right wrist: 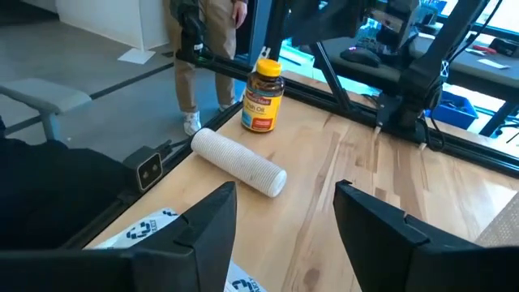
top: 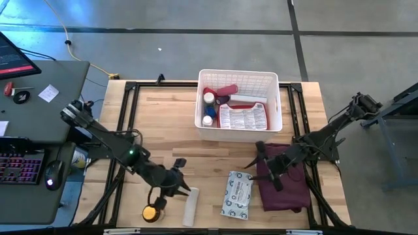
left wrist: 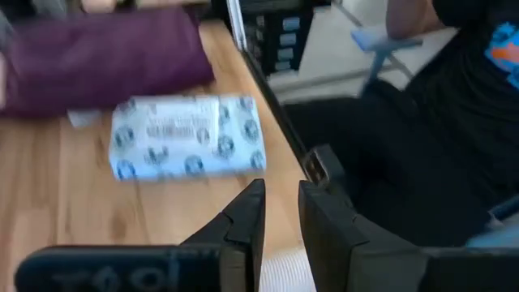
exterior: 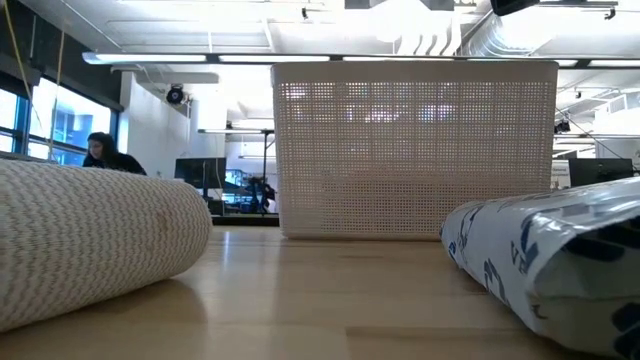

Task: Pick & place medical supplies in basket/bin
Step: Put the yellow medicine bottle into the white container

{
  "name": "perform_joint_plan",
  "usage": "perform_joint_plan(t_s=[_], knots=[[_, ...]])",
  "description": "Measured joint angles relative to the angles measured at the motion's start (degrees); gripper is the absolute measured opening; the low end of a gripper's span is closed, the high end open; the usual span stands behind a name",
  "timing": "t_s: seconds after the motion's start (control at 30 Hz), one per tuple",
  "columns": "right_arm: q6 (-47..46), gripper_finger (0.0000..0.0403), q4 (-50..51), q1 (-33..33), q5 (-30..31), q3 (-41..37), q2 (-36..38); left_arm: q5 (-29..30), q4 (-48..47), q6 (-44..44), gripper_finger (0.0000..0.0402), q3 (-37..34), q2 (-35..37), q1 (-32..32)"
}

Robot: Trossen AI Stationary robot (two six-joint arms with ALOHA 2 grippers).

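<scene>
White lattice plastic basket (top: 239, 101) stood at twelve o'clock, part-filled. Left gripper (top: 179, 183), fingers narrowly parted, empty, hovered beside the white ribbed roll (top: 190, 205) near the six o'clock edge. Right gripper (top: 264, 163) was spread over maroon cloth (top: 285, 186).

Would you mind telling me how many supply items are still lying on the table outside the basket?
3: a white roll by the left gripper, an orange-lidded bottle beside it, and a blue-patterned packet near the maroon cloth. Others could be hidden under the cloth.
</scene>
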State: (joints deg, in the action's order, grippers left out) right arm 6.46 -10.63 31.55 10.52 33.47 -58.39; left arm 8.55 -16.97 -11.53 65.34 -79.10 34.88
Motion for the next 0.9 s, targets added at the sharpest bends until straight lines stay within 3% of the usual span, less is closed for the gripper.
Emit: perform_joint_plan(t_s=[0.2,0.4,0.67,0.9], knots=[[0.55,0.0197,0.0,0.0,0.0,0.0,0.0,3.17,2.2,-1.04,0.0113,0.02,-3.84,0.01],[-1.28,0.0197,-0.64,0.02,-0.55,0.0,0.0,7.57,-9.11,-17.17,0.0113,0.02,-4.47,2.91],[-3.52,0.0197,-1.05,0.02,-3.54,0.0,0.0,14.54,-9.22,-23.47,0.0091,3.08,-4.49,13.23],[-0.75,0.0197,-1.07,0.0,-3.5,0.0,0.0,17.85,-17.16,-38.23,0.0073,3.62,-4.85,20.6]])
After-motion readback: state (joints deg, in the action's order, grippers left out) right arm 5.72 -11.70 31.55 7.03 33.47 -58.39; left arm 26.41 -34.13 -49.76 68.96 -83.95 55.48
